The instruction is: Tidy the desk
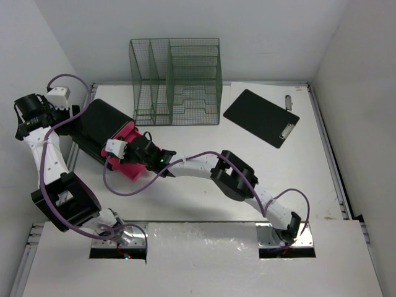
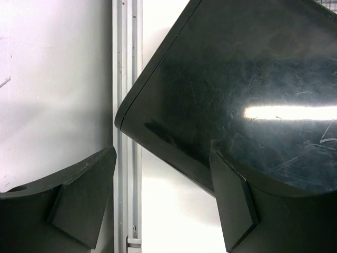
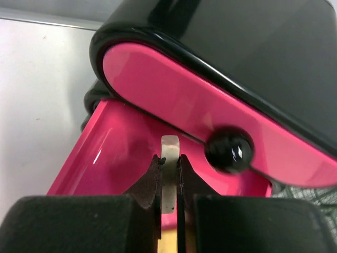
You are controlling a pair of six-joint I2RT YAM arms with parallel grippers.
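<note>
Counter point(image 1: 204, 198): large white top between white walls, with metal rails along the edges. Lies under everything and fills the middle of the top view.
Black box point(image 1: 105, 124): glossy, at the far left of the counter, one corner close to the left rail point(image 2: 126, 79). Open at the near end, with a pink tray point(image 3: 105, 158) below a pink face that carries a black knob point(image 3: 229, 151).
Right claw point(image 3: 169, 161): closed, pinching a thin pale strip point(image 3: 169, 145). Holds it just in front of the pink tray, under the knob. Cannot tell what the strip is.
Left claw point(image 2: 158, 203): open, holding nothing. Straddles the corner of the black box, one finger over the lid, the other on the rail side. Cannot tell whether touching or not.
Other things: mesh organizer point(image 1: 176, 80) at the far edge, clipboard point(image 1: 260, 117) to its right, well apart from both claws.
Step in hand, probably: putting the strip into the tray.
Risk, strip: only a narrow pinch, so may twist or slip out if pushed against the tray floor or the pink face.
Risk, box: not gripped by anything, so may slide toward the rail under a push from the right claw.
Risk, left claw: very near the lid, so may scrape it or jam against the wall with any small move.
</note>
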